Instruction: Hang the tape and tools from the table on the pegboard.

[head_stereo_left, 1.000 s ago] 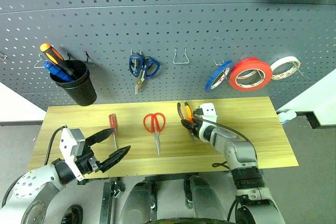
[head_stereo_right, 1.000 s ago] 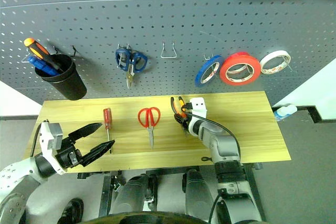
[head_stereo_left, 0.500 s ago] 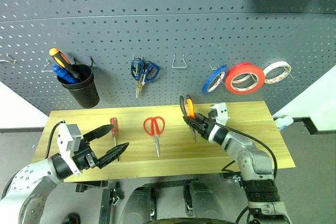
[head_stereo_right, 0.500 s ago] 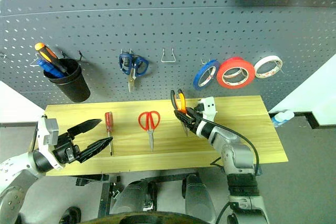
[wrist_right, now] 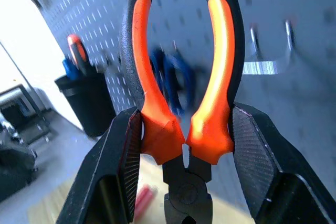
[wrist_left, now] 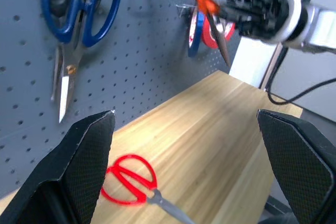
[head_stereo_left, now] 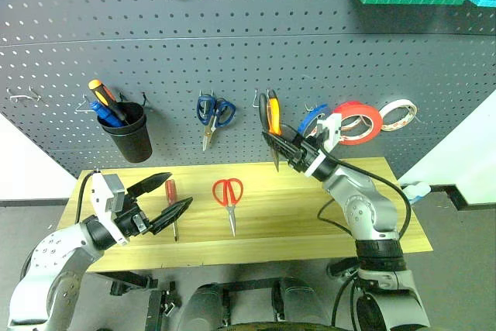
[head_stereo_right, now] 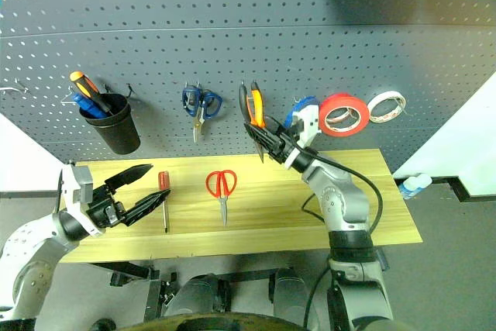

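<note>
Pliers up at pegboard, hook next.

My left pincer (head_stereo_left: 159, 199) hangs wide open, empty, over the table (head_stereo_left: 310, 222); screwdriver (head_stereo_left: 170, 195) just beside it, scissors (head_stereo_left: 229, 195) further right. My right pincer (head_stereo_left: 283, 147) is clenched on the pliers (head_stereo_left: 270, 118), handles up, hook (wrist_right: 265, 64) just past them. Advice: keep handles spread, approach squarely, drop one loop over the hook. Tape (head_stereo_left: 358, 120) already hung, right.

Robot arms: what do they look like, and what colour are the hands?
Both arms are silvery grey metal with rounded joints. Each hand, left and right, has two black pointed fingers with a bumpy texture, plus a small white box at the wrist. Thin black cables loop along each arm.
</note>
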Controlling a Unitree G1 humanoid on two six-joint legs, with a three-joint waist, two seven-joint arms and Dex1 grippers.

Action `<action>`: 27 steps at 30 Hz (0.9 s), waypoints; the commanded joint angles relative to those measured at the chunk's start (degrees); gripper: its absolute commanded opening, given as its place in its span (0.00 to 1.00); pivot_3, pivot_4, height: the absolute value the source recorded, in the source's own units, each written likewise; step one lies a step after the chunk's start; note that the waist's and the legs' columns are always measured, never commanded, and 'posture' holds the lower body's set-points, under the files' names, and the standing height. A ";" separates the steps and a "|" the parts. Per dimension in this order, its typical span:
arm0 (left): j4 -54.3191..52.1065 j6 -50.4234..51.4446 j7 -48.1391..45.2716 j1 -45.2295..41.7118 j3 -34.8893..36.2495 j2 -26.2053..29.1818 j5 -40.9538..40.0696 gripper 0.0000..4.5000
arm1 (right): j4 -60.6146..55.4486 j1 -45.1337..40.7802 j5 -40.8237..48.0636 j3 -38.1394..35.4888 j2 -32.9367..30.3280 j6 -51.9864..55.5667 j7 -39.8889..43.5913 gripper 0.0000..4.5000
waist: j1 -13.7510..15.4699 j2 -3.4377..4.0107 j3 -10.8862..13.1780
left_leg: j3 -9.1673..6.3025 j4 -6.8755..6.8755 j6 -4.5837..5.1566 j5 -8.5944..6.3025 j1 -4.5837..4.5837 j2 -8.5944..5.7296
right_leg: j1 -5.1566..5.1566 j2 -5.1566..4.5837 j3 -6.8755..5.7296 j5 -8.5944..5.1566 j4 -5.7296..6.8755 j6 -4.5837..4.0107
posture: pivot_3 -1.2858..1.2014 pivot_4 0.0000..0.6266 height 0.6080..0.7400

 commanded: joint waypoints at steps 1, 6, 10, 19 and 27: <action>1.39 -2.74 -0.55 -1.77 -0.25 -0.37 1.13 1.00 | -0.15 -4.12 1.13 -0.62 1.02 -3.57 -0.02 0.47 | -0.03 0.04 -0.03 | 0.00 0.00 0.00 0.00 0.00 0.00 | -0.01 0.00 0.00 0.00 0.01 0.00 | 0.52 0.00 0.97; 5.05 -4.96 -1.26 -4.65 -0.86 -0.71 2.33 1.00 | 3.71 -9.43 1.29 -1.38 3.74 -7.06 -1.72 0.47 | -0.14 0.05 -0.08 | 0.02 0.00 -0.03 0.02 0.02 0.00 | -0.01 0.00 0.02 0.01 0.06 0.00 | 0.52 0.00 0.97; 6.51 -5.25 -1.46 -6.76 -1.03 0.00 2.49 1.00 | 8.88 -12.91 -1.27 -1.68 5.99 -13.00 -4.58 0.47 | -0.17 0.05 -0.23 | 0.03 0.00 -0.06 0.04 0.03 0.00 | -0.01 0.00 0.02 0.02 0.08 -0.01 | 0.52 0.00 0.97; 6.51 -5.12 -1.35 -7.45 -1.43 0.35 2.74 1.00 | 18.39 -19.31 -5.49 -2.42 9.05 -24.05 -9.61 0.47 | -0.29 0.11 -0.46 | 0.03 0.00 -0.12 0.07 0.02 -0.01 | -0.06 -0.04 0.03 0.02 0.13 -0.02 | 0.53 0.00 0.97; 6.52 -5.59 -1.61 -5.71 -0.42 0.79 2.30 1.00 | 21.49 -22.54 -4.65 -3.89 10.05 -26.54 -11.91 0.47 | -0.24 0.12 -0.50 | 0.02 0.00 -0.14 0.08 0.02 -0.01 | -0.07 -0.06 0.03 0.03 0.15 -0.02 | 0.53 0.00 0.97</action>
